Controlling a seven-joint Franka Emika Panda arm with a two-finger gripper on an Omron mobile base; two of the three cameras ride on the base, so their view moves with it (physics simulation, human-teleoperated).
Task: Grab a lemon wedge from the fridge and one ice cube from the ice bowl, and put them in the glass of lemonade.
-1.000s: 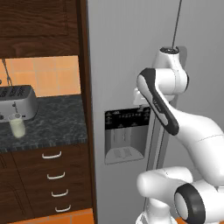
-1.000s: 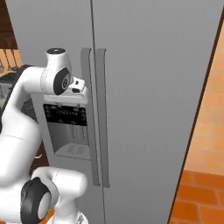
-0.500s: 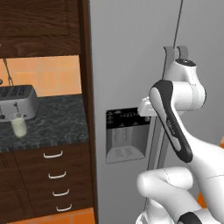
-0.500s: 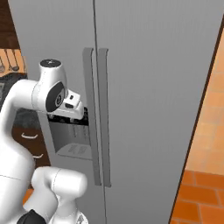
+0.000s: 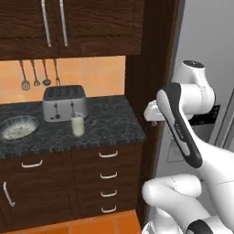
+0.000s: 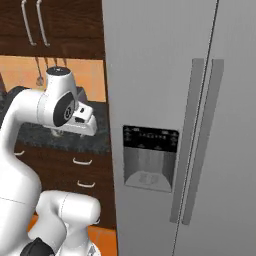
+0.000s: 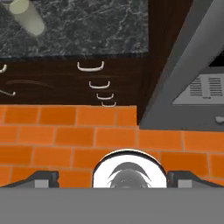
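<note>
The fridge [image 6: 160,75] stands shut, its two long handles [image 6: 200,140] beside the black dispenser panel [image 6: 150,140]. The lemon wedge is hidden. On the dark counter [image 5: 109,119] the glass of lemonade [image 5: 77,124] stands in front of the toaster, and the ice bowl [image 5: 17,128] lies at the far left. My hand [image 5: 153,112] hangs by the counter's right end, left of the fridge door. In the hand view the gripper [image 7: 113,177] points down at the floor, open and holding nothing, its fingers [image 7: 43,178] wide apart. The glass [image 7: 27,17] sits at that view's top left.
A silver toaster [image 5: 64,103] stands at the back of the counter under hanging utensils [image 5: 35,73] and dark upper cabinets [image 5: 68,23]. Drawers [image 5: 109,173] run below the counter. A dark wooden panel [image 5: 151,55] separates counter and fridge. Orange tiled floor [image 7: 65,131] lies below.
The whole picture has shifted: both base views now take in more of the counter left of the fridge. My hand has come away from the fridge handles and lowered.
</note>
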